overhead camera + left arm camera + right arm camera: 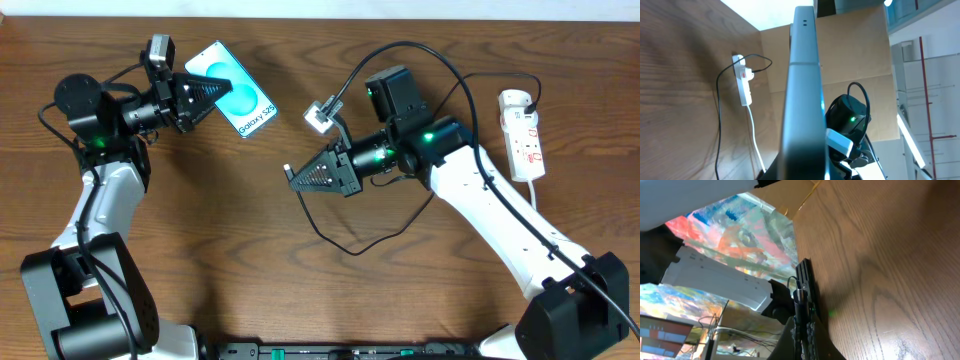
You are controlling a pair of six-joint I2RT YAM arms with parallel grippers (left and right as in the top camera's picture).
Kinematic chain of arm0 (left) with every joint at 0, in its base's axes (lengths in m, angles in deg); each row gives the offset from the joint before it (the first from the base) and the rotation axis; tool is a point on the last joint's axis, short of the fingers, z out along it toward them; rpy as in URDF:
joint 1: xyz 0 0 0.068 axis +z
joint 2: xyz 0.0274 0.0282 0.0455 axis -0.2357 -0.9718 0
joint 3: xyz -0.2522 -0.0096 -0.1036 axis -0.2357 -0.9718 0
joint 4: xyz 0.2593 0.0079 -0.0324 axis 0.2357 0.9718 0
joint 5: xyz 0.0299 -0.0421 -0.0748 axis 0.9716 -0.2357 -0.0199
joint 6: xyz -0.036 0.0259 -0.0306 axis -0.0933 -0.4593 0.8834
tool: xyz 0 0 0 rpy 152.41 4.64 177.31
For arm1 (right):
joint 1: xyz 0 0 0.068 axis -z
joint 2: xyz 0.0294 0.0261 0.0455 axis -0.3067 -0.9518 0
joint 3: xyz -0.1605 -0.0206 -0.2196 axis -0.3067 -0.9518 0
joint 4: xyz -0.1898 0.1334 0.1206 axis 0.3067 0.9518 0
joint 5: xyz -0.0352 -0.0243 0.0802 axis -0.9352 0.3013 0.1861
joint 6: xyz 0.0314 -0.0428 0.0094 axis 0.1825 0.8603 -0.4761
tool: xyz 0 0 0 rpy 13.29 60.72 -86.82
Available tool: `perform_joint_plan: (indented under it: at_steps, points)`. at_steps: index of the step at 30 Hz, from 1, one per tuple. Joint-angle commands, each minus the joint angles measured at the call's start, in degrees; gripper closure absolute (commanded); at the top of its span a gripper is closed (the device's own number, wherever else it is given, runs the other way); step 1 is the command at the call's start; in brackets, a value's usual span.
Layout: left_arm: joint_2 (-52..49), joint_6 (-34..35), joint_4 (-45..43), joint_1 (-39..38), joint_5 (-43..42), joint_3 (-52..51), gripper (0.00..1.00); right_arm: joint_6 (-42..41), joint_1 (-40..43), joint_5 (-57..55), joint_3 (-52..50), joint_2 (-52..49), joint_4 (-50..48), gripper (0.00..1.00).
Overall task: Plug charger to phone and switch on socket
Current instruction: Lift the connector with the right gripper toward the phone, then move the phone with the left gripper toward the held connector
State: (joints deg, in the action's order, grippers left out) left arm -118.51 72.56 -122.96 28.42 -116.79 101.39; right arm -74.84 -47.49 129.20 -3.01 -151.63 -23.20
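**woodgrain_99:** Trying to pin down the current step here. Any ideas?

**yam_tinkerer:** Looks like the plugging-in part, not finished yet. Big to small: plain wooden counter (pixel 250 290). Left arm (pixel 100 190) folded up along the left side, reaching rightward at the top. Right arm (pixel 500 215) stretched in from the lower right, wrist pointing at the middle. Socket (pixel 522 135) lying far right, well apart from both grippers, so probably not switched yet.

**woodgrain_99:** And the phone?

**yam_tinkerer:** Top left, phone (pixel 250 110) clamped by its edge in the left gripper (pixel 222 92), screen up, turned diagonally. Right gripper (pixel 292 180) pinched tight, seemingly on the free end of the charger (pixel 355 252). Tip too small to make out, honestly. Well apart from the phone, bare counter between.

**woodgrain_99:** Next move?

**yam_tinkerer:** Just guessing: bring the two grippers together, line the charger end up with the port on the phone's short edge, push straight in. Calls for careful alignment, with both parts held in grippers and free to twist. After that, free one gripper and press the socket switch.
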Motion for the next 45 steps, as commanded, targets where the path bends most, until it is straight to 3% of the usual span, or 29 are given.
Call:
perform_joint_plan:
  at_steps: [1,15,21,38,45]
  points:
    - [0.3,1.8,-0.8,-0.1,-1.2,0.7,0.93,-3.5,-0.4,-0.3,0.5,0.4,-1.4,0.99]
    - [0.3,1.8,-5.0,-3.2,-1.2,0.7,0.93,-10.6,-0.4,0.9,0.5,0.4,-8.9,0.99]
    - [0.3,1.8,-5.1,-7.2,-1.2,0.7,0.93,-10.6,-0.5,1.0,0.5,0.1,-8.5,0.99]
    - [0.3,2.4,-7.8,-6.7,-1.2,1.0,0.92,-10.8,0.3,0.9,0.5,0.0,-6.4,0.99]
    - [-0.1,-1.7,-7.4,-6.0,-1.2,1.3,0.93,-9.5,1.6,1.2,0.5,-2.3,-6.2,0.99]
